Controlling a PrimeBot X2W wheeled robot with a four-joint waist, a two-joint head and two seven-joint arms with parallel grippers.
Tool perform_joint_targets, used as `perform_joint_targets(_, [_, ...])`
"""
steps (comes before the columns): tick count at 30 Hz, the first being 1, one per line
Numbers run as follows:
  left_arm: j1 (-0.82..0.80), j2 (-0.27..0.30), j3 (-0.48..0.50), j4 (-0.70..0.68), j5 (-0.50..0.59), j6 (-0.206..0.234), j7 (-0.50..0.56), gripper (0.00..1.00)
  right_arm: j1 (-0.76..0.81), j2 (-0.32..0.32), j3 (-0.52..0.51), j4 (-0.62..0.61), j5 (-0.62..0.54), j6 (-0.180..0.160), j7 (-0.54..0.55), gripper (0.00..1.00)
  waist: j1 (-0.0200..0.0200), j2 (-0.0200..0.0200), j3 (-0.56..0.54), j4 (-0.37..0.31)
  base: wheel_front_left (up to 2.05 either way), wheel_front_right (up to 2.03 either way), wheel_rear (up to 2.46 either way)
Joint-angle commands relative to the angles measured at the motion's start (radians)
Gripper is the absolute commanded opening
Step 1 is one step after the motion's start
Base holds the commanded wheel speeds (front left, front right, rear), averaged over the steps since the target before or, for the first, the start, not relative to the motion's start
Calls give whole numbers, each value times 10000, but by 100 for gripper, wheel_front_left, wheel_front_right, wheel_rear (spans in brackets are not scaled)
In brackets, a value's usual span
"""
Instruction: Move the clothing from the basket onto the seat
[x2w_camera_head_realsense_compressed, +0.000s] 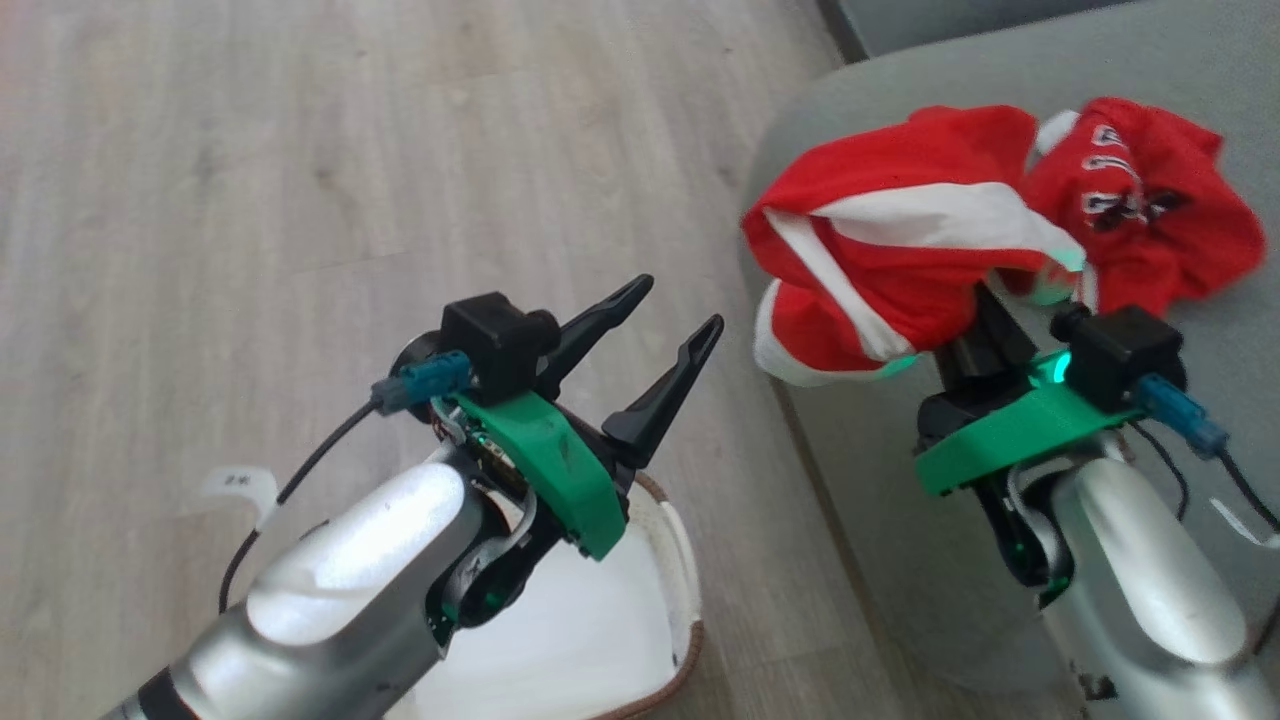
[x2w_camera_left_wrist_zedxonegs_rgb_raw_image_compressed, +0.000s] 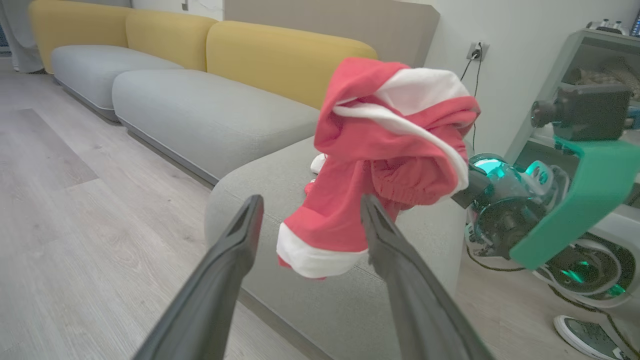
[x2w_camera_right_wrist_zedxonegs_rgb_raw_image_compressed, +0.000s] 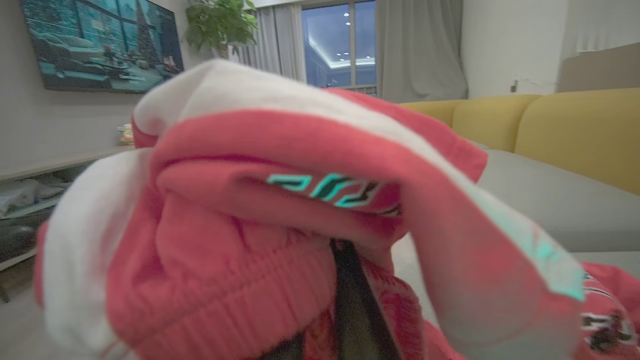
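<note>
A red garment with white stripes (x2w_camera_head_realsense_compressed: 890, 270) hangs bunched from my right gripper (x2w_camera_head_realsense_compressed: 985, 305), which is shut on it over the rounded edge of the grey-green seat (x2w_camera_head_realsense_compressed: 900, 520). Its fingers are buried in the cloth; one dark finger (x2w_camera_right_wrist_zedxonegs_rgb_raw_image_compressed: 352, 305) shows under the folds (x2w_camera_right_wrist_zedxonegs_rgb_raw_image_compressed: 260, 150). A second red piece with dark lettering (x2w_camera_head_realsense_compressed: 1150, 200) lies on the seat behind it. My left gripper (x2w_camera_head_realsense_compressed: 680, 302) stands open and holds nothing, above the white basket (x2w_camera_head_realsense_compressed: 688, 560) with its brown rim. In the left wrist view the held garment (x2w_camera_left_wrist_zedxonegs_rgb_raw_image_compressed: 380, 145) hangs just beyond the spread left gripper (x2w_camera_left_wrist_zedxonegs_rgb_raw_image_compressed: 311, 200).
Pale wood floor (x2w_camera_head_realsense_compressed: 250, 180) lies left of the seat. More grey cushions (x2w_camera_left_wrist_zedxonegs_rgb_raw_image_compressed: 200, 115) with yellow backs run along the wall. A shelf unit (x2w_camera_left_wrist_zedxonegs_rgb_raw_image_compressed: 590, 65) and a shoe (x2w_camera_left_wrist_zedxonegs_rgb_raw_image_compressed: 590, 335) sit at the right. A white tag (x2w_camera_head_realsense_compressed: 240, 485) hangs on my left arm's cable.
</note>
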Motion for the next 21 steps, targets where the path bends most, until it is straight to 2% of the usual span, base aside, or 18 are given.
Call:
perform_joint_targets(1, [-257, 304, 318, -315, 208, 87, -156, 100, -55, -123, -47, -522, -99, -2, -106, 0, 0, 0, 192, -599, 0, 0, 0])
perform_joint_targets(2, [-225, 343, 286, -317, 305, 117, -246, 100, 67, -220, -180, -659, -155, -2, -106, 0, 0, 0, 276, -894, 0, 0, 0])
perform_joint_targets(10, [-279, 492, 192, -382, 650, 178, -474, 100, 433, -433, -812, -1233, -342, -2, -107, 0, 0, 0, 630, -2018, 0, 0, 0])
perform_joint_targets(21, [-492, 626, 47, -390, 991, 276, -435, 100, 745, -348, -1353, -1908, -513, -2, -107, 0, 0, 0, 1058, -3176, 0, 0, 0])
